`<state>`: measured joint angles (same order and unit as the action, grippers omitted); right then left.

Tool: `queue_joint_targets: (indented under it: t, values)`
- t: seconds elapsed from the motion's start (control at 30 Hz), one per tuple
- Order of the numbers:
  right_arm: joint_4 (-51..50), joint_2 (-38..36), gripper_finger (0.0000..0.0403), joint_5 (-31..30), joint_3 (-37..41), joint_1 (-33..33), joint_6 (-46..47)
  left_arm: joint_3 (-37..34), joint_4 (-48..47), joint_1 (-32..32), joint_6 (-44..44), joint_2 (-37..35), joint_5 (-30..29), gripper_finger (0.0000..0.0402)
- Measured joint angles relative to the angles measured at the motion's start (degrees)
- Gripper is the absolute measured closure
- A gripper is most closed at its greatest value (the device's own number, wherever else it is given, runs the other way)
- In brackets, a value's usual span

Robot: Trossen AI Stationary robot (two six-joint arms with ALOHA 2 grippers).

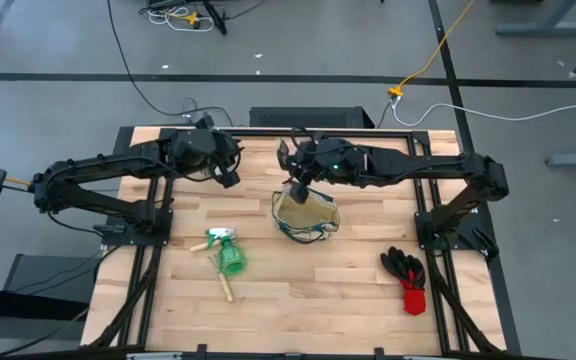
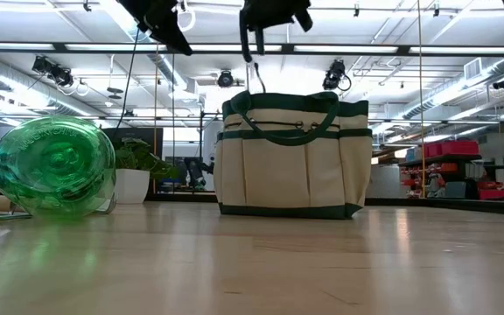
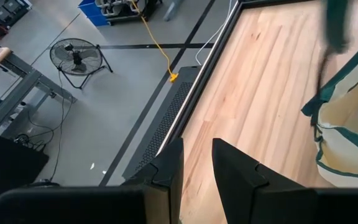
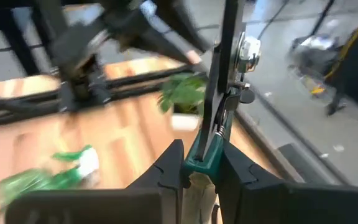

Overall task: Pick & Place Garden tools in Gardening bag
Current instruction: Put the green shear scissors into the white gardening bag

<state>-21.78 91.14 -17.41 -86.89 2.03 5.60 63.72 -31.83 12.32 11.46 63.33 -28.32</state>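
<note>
The cream gardening bag [image 1: 306, 215] with dark green trim stands upright on its base at the table's middle [image 2: 291, 153]. Above its far rim, my right gripper [image 1: 296, 172] is shut on the green-and-white pruning shears [image 4: 229, 74]. My left gripper [image 1: 228, 172] hovers to the left of the bag, its fingers [image 3: 196, 165] a little open with nothing between them. A rounded bright green item [image 1: 230, 255] lies on the table near the wooden-handled rake [image 1: 224, 285]. The black-and-red gloves [image 1: 408, 272] lie at the near right. My right gripper pinches a green handle of the pruning shears [image 4: 201, 157] between its two fingers. The shears rise from between the fingers, back toward my wrist camera, their metal pivot [image 4: 246, 53] close to it. They are lifted clear, above the bag's open top.
A small leafy potted plant [image 2: 134, 171] stands at the far left of the table, beyond the bag and near my left arm. Bare wooden tabletop [image 1: 348, 290] lies in front of the bag. Black frame rails [image 1: 438, 250] run along the table's sides.
</note>
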Motion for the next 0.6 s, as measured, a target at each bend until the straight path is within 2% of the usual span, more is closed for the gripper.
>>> queue_joint_targets:
  t: [0.17, 0.6]
  values:
    - [-3.0, -2.9, 0.0352, 2.6, 0.0, -1.7, 2.2, 0.0, 0.0, 0.0, 0.0, 0.0, 0.0, 0.031]
    - [-18.0, -4.3, 0.0352, 1.7, 0.0, -4.6, 9.9, 0.0, 0.0, 0.0, 0.0, 0.0, 0.0, 0.031]
